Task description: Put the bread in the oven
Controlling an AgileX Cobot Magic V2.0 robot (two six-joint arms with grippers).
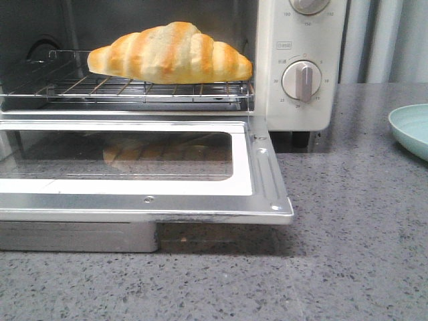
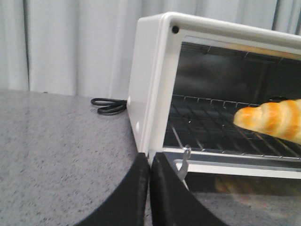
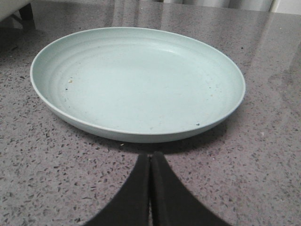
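Resting on the oven (image 1: 301, 40) rack, bread (image 1: 170, 53) lies ahead of the clenched, empty left gripper (image 2: 149, 188); right gripper (image 3: 150, 188) likewise clenched. Bread probably light, crushable (grip mid-body, gently).

- A pale green plate (image 3: 136, 84) sits on the speckled grey countertop (image 1: 348, 254), far right.
- A black cord (image 2: 109, 105) lies coiled before pale curtains (image 2: 70, 44).

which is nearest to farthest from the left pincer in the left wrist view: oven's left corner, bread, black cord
1. Oven, its left front corner right by the shut left pincer.
2. Bread, on the wire rack inside, towards the oven's right.
3. Black cord, on the counter behind the oven's left side.
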